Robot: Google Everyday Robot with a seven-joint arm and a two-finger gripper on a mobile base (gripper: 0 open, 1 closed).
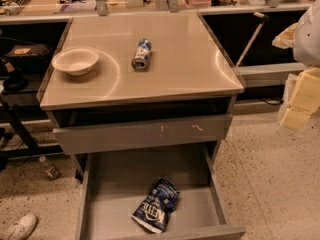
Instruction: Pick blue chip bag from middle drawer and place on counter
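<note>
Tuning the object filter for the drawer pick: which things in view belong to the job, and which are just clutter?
Job: blue chip bag, lying in the open middle drawer; counter; gripper, at the right edge of view beside the cabinet.
Lying about: white bowl and can on the counter; bottle and shoe on the floor.

1. The counter spans the upper middle of the frame.
2. A white bowl sits on its left.
3. A can lies sideways near its centre.
4. The gripper hangs at the right edge.
</note>
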